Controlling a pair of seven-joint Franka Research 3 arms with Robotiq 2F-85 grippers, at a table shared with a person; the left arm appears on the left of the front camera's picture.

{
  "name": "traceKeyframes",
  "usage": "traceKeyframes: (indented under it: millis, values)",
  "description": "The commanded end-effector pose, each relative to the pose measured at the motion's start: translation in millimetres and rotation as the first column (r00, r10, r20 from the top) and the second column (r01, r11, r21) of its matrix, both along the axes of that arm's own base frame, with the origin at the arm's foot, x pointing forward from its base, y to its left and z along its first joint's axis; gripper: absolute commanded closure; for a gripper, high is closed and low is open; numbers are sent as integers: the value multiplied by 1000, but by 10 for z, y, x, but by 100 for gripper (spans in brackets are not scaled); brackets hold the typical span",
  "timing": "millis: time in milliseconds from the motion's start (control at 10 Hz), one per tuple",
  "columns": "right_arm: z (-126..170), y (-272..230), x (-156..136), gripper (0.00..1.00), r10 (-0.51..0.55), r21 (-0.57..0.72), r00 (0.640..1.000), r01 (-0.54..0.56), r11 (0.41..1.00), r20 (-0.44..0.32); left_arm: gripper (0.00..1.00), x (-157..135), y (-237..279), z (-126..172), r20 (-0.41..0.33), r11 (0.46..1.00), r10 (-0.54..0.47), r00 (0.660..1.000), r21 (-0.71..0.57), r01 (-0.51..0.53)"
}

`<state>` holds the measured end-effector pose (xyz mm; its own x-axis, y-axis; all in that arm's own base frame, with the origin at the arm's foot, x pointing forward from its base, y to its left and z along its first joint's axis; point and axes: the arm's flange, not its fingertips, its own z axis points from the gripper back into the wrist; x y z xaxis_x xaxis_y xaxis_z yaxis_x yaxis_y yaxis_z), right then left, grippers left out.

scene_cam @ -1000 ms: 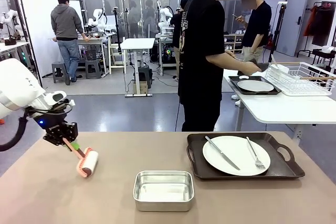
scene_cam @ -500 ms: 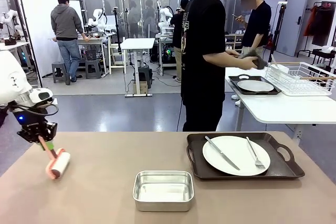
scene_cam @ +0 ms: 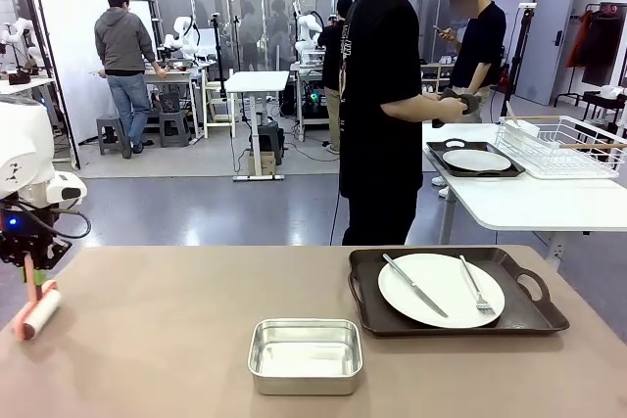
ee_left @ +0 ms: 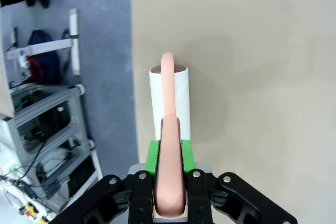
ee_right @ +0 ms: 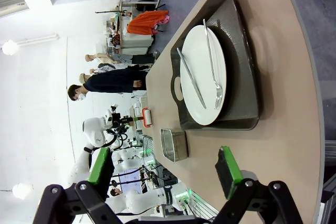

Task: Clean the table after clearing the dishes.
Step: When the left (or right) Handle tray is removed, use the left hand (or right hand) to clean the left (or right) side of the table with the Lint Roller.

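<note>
The worktop (scene_cam: 196,320) lies right under the left pincer (ee_left: 168,153), which grips the pink handle of a roller (ee_left: 169,93) so the white roll can rub its edge clean. The right pincer (ee_right: 164,165) hangs wide open; the dishes (ee_right: 202,74) sit well ahead of it, not yet cleared.

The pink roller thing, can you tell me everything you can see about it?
The roller has a white drum that looks like paper, with a dark end cap. A smooth pink frame, plastic by its look, curves over the drum and runs back into a thicker pink handle. The left pincer is clamped on that handle, green pads on both sides. The drum sits at the left edge of the tan table, seemingly resting on it, right beside the rim.
</note>
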<state>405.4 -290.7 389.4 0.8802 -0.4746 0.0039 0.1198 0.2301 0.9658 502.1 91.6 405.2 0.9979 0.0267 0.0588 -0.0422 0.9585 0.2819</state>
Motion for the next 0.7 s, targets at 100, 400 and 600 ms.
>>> traceKeyframes:
  millis: [100, 400, 600]
  values:
    - [30, 8, -15, 0, -1, 0, 1000, 1, 1000, 4, 79, -169, 2, -386, -73, 995, 67, 995, 72, -62]
    - [30, 8, -15, 0, -1, 0, 1000, 1, 1000, 4, 79, -280, -31, 6, 5, 995, 64, 998, 80, -65]
    - [30, 8, -15, 0, -1, 0, 1000, 1, 1000, 4, 79, -405, -56, 426, 84, 996, 52, 995, 71, -58]
